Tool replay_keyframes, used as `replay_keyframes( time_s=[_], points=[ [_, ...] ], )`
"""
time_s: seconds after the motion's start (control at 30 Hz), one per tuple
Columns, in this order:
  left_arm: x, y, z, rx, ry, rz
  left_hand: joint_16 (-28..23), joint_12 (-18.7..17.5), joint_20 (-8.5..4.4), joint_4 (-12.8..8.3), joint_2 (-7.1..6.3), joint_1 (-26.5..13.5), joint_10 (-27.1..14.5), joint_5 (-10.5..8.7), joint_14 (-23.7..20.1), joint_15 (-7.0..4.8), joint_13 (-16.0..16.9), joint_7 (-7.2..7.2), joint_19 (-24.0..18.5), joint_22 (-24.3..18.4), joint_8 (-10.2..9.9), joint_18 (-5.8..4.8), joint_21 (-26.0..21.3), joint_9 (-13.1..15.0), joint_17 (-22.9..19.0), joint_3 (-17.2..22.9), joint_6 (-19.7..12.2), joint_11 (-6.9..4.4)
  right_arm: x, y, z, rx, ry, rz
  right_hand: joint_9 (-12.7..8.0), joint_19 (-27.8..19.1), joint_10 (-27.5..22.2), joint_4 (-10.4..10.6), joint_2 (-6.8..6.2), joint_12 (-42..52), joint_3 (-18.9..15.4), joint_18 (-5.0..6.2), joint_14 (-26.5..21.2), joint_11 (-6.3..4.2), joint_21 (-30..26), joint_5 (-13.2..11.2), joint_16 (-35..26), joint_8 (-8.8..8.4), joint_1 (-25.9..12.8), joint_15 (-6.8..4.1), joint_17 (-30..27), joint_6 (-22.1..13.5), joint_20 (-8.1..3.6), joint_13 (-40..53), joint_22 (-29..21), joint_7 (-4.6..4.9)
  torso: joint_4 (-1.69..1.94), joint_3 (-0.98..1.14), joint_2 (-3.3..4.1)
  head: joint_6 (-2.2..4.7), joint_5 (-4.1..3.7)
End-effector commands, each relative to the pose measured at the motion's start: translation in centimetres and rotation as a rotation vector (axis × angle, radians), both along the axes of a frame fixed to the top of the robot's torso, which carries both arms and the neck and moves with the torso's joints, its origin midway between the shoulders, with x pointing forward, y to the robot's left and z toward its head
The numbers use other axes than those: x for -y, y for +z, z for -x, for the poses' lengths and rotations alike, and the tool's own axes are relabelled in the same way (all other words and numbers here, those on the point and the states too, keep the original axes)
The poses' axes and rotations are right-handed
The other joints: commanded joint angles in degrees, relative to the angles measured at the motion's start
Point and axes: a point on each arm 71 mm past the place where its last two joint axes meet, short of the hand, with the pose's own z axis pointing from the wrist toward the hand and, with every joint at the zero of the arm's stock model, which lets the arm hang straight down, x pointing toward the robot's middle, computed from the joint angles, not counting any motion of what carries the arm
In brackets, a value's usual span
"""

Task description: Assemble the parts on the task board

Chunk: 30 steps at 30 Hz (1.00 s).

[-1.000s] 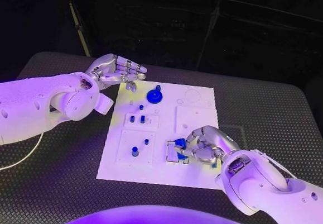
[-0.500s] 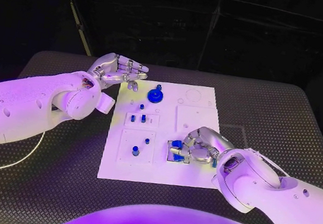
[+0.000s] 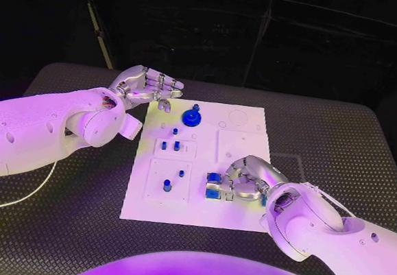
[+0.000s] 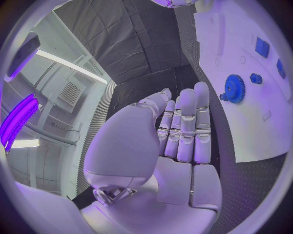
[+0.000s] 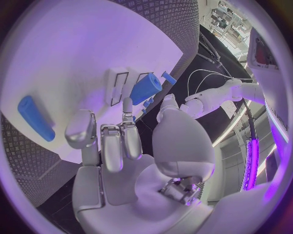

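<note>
Task board lies mid counter, white plate, blue parts on it. Nearest: right hand low over the board's near right area, fingers curled toward a small blue cylinder beside two raised blocks. Cannot tell whether it pinches the cylinder or only touches it; contact is hidden. A loose blue bar lies flat on the board, apart from that hand.

Step in hand, my read: seating or picking a part at the near right cluster. Next move likely needs a firm pinch, then a straight lowering into a socket, without knocking the neighbouring blocks.

Mid board: small blue pegs stand in the left-column modules. Far end: blue gear with a small knob just beside it.

Left hand hovers off the board's far left corner, fingers together, partly curled, holding nothing.

Room: board's right edge is near the right hand's wrist, so little slack there; open counter on both sides and beyond the far edge.
</note>
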Motion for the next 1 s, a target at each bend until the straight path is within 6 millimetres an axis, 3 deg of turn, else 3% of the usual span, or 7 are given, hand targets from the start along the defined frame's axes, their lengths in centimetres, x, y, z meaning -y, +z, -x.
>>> replay_keyframes(
  time_s=[0.03, 0.17, 0.27, 0.33, 0.5, 0.63, 1.0],
  points=[
    [0.15, 0.13, 0.00, 0.002, -0.010, 0.009, -0.3, 0.4, 0.12, 0.0, 0.09, -0.5, -0.3, -0.19, -0.4, -0.08, 0.1, 0.08, -0.3, 0.0, 0.3, 1.18, -0.3, -0.1, 0.0, -0.5, -0.1, 0.06, 0.02, 0.29, -0.03, 0.023, -0.010, -0.012, 0.1, -0.4, 1.1, 0.0, -0.01, -0.3, 0.3, -0.45, 5.4, -0.16, -0.2, -0.3, 0.0, 0.28, -0.7, -0.29, 12.2, -0.5, -0.17, 6.4, -0.1, -0.07, -0.03, -0.01, 0.02, 0.03, -0.02],
    [0.12, 0.13, 0.00, 0.002, -0.009, 0.009, -0.3, 0.4, 0.12, 0.0, 0.09, -0.5, -0.3, -0.19, -0.4, -0.08, 0.1, 0.08, -0.3, 0.0, 0.3, 1.18, -0.3, -0.1, 0.0, -0.5, -0.1, 0.06, 0.07, 0.41, 0.02, 0.030, -0.007, -0.017, 0.3, -0.4, 1.1, -0.1, 0.78, -0.3, 1.0, -0.46, 5.4, -0.17, -0.2, 0.7, 0.1, 0.37, -0.5, -0.28, 12.3, -0.5, -0.15, 6.5, 0.0, -0.09, -0.04, 0.01, 0.01, 0.06, -0.05],
    [0.10, 0.13, 0.00, 0.002, -0.009, 0.008, -0.3, 0.4, 0.12, 0.0, 0.09, -0.5, -0.3, -0.19, -0.4, -0.08, 0.1, 0.08, -0.3, 0.0, 0.3, 1.18, -0.3, -0.1, 0.0, -0.5, -0.1, 0.06, 0.09, 0.53, 0.09, 0.041, 0.003, -0.018, 1.0, -0.3, 1.2, -1.3, 3.13, -0.3, 3.4, -0.48, 5.4, -0.27, -0.1, 4.9, 0.1, 0.63, 5.6, -0.35, 12.3, -0.4, -0.21, 6.6, 0.2, -0.20, -0.03, 0.02, -0.02, 0.02, -0.07],
    [0.08, 0.12, 0.00, 0.002, -0.008, 0.008, -0.3, 0.4, 0.12, 0.0, 0.09, -0.5, -0.3, -0.19, -0.4, -0.08, 0.1, 0.08, -0.3, 0.0, 0.3, 1.18, -0.3, -0.1, 0.0, -0.5, -0.1, 0.06, 0.09, 0.58, 0.13, 0.045, 0.012, -0.017, 1.3, -0.3, 1.3, -2.9, 3.35, -0.3, 4.0, -0.49, 5.4, -0.32, -0.1, 5.8, 0.1, 0.78, 9.3, -0.41, 12.4, -0.4, -0.24, 6.7, 0.2, -0.25, -0.03, 0.02, -0.01, 0.03, -0.08],
    [0.06, 0.11, -0.02, 0.001, -0.008, 0.008, -0.3, 0.4, 0.12, 0.0, 0.09, -0.5, -0.3, -0.19, -0.4, -0.08, 0.1, 0.08, -0.3, 0.0, 0.3, 1.18, -0.3, -0.1, 0.0, -0.5, -0.1, 0.06, -0.01, 0.71, 0.23, 0.060, 0.038, -0.006, 2.1, -0.2, 1.4, -5.9, 3.22, 0.0, 4.2, -0.53, 5.5, -0.39, -0.1, 5.4, 0.2, 1.35, 14.8, -0.47, 12.6, 0.0, -0.30, 7.1, 0.4, -0.31, -0.02, 0.01, -0.02, -0.01, -0.06],
    [0.06, 0.10, -0.02, 0.001, -0.008, 0.008, -0.3, 0.4, 0.12, 0.0, 0.09, -0.5, -0.3, -0.19, -0.4, -0.08, 0.1, 0.08, -0.3, 0.0, 0.3, 1.18, -0.3, -0.1, 0.0, -0.5, -0.1, 0.06, -0.11, 0.79, 0.27, 0.072, 0.049, 0.004, 2.6, -0.1, 1.5, -7.3, 3.48, 0.0, 4.3, -0.56, 5.5, -0.47, 0.0, 4.2, 0.2, 1.78, 16.9, -0.52, 12.7, 0.3, -0.35, 7.2, 0.6, -0.41, -0.01, 0.00, 0.03, -0.01, -0.14],
    [0.02, 0.10, -0.01, 0.000, -0.008, 0.007, -0.3, 0.4, 0.12, 0.0, 0.09, -0.5, -0.3, -0.19, -0.4, -0.08, 0.1, 0.08, -0.3, 0.0, 0.3, 1.18, -0.3, -0.1, 0.0, -0.5, -0.1, 0.06, -0.22, 1.17, 0.21, 0.118, 0.043, -0.016, 3.3, 0.1, 1.8, -7.1, 4.24, 0.5, 4.2, -0.63, 5.5, -0.70, 0.2, 4.8, 0.3, 2.49, 16.6, -0.69, 12.9, 1.0, -0.48, 7.8, 1.0, -0.69, 0.00, -0.02, 0.03, -0.18, -0.12]
  ],
)
